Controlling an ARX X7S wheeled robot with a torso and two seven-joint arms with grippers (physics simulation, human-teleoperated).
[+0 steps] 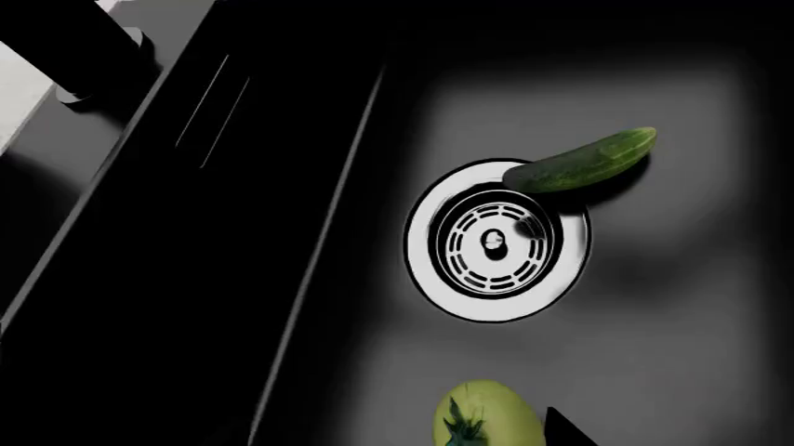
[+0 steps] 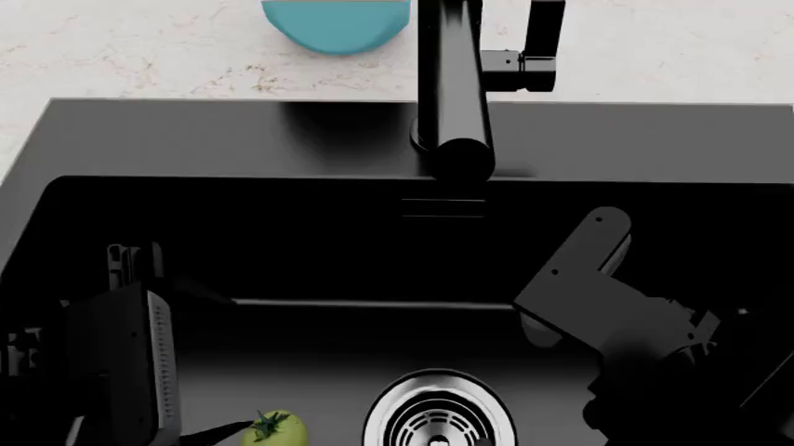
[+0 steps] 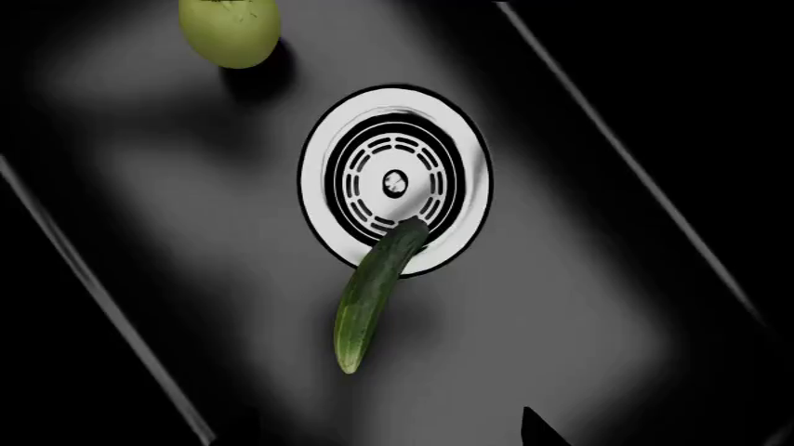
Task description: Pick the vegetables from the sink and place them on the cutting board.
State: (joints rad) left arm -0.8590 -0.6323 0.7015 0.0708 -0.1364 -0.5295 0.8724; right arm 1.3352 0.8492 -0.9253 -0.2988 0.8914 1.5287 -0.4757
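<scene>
The vegetables lie on the floor of the black sink (image 2: 310, 269). The pale-green tomato (image 1: 486, 416) lies right beside my left gripper (image 1: 403, 440), whose one visible fingertip (image 1: 564, 429) stands just past it; the gripper is open and not touching it. In the head view the tomato (image 2: 275, 429) sits left of the steel drain (image 2: 434, 413). The dark green cucumber (image 3: 376, 293) rests with one end on the drain rim (image 3: 325, 200). My right gripper (image 3: 397, 440) hovers open above the sink floor, with one fingertip (image 3: 540, 432) showing, apart from the cucumber. The cutting board is out of view.
The black tube faucet (image 2: 453, 84) reaches over the back of the basin between the two arms. A blue bowl (image 2: 335, 19) stands on the pale speckled counter (image 2: 125, 46) behind the sink. The sink walls close in on both sides.
</scene>
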